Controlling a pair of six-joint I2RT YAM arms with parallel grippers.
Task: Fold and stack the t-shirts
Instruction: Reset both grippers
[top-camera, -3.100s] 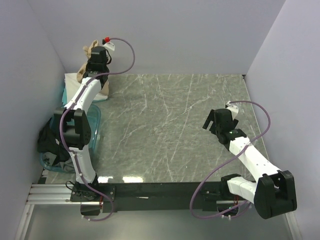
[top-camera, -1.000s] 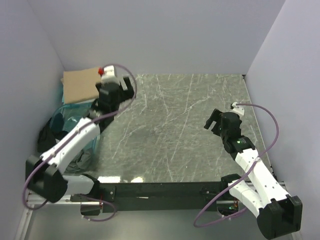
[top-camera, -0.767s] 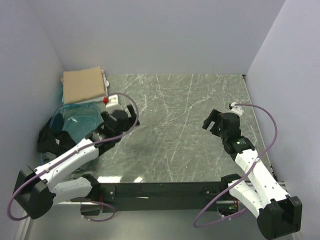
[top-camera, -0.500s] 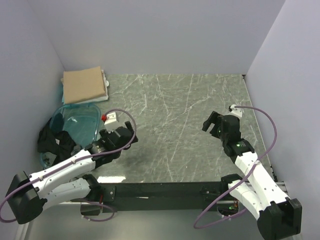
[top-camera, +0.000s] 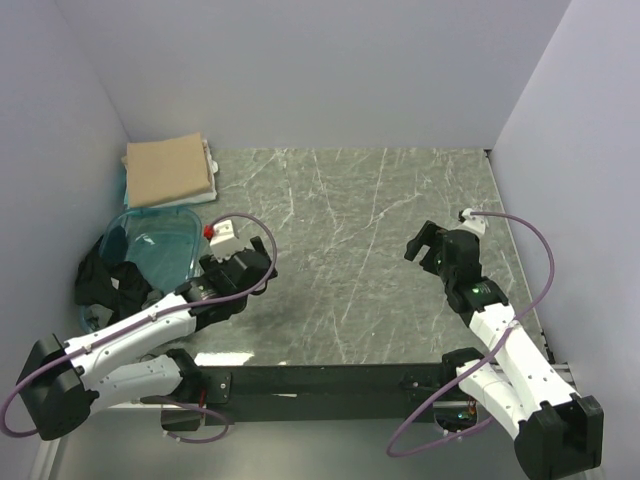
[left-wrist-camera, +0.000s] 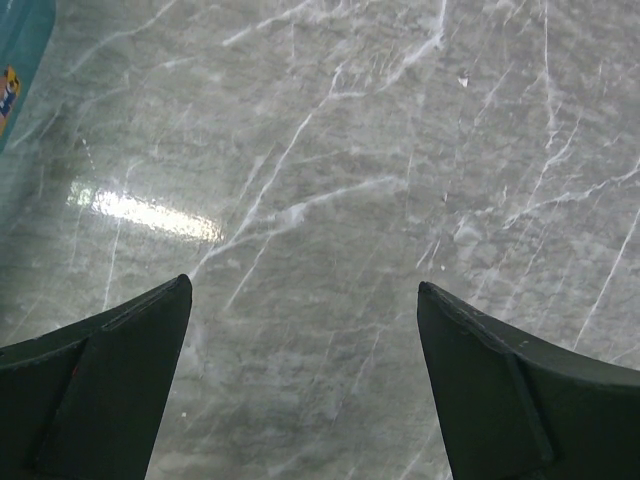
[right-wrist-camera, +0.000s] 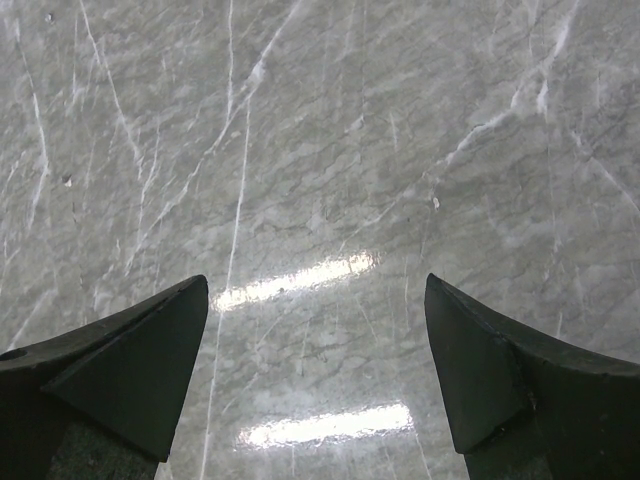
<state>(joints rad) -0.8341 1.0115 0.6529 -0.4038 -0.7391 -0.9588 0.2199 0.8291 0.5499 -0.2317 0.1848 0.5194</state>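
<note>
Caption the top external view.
Tan t-shirt lies folded in the far-left corner; left tool and right tool hover open over marble table.

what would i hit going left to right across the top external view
teal tub → left gripper, open → right gripper, open. The folded tan t-shirt lies beyond the tub and spans much the same width, so it has no clear place in the order.

One tan-beige t-shirt (top-camera: 168, 170), one white t-shirt (top-camera: 211, 165), translucent teal tub (top-camera: 150, 245), grey marble table (top-camera: 380, 200) with white veins, pale lilac walls (top-camera: 300, 70).
</note>
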